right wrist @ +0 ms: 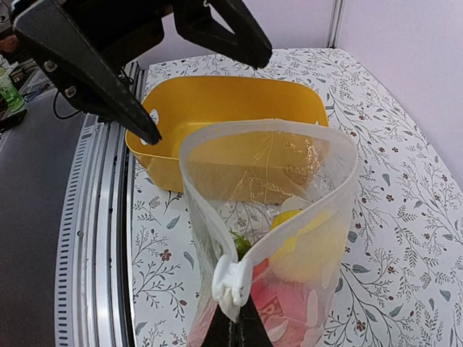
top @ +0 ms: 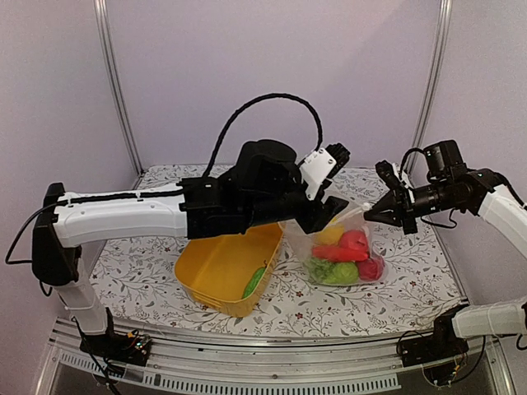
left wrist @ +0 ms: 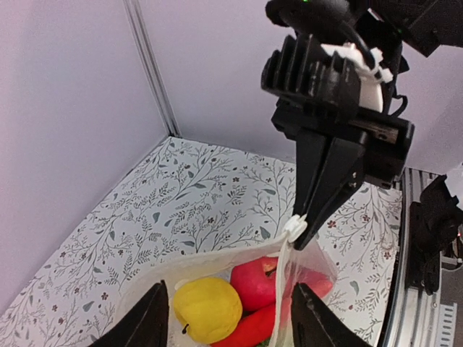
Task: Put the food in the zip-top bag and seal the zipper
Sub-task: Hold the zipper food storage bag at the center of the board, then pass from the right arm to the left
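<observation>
The clear zip-top bag (top: 342, 247) stands open on the table, right of the basket. It holds food: a yellow fruit (left wrist: 207, 309), a red fruit (left wrist: 253, 280), a red chili (left wrist: 249, 327) and leafy greens (top: 331, 272). My right gripper (top: 368, 214) is shut on the bag's mouth corner at the white zipper slider (right wrist: 233, 282) and holds that edge up. My left gripper (left wrist: 228, 289) is open and empty, its fingers (left wrist: 148, 322) straddling the open mouth from above. A green food piece (top: 254, 282) lies in the yellow basket.
The yellow plastic basket (top: 216, 265) sits tilted left of the bag, under my left arm; it also shows behind the bag in the right wrist view (right wrist: 224, 94). The table's metal front rail (top: 272, 350) runs along the near edge.
</observation>
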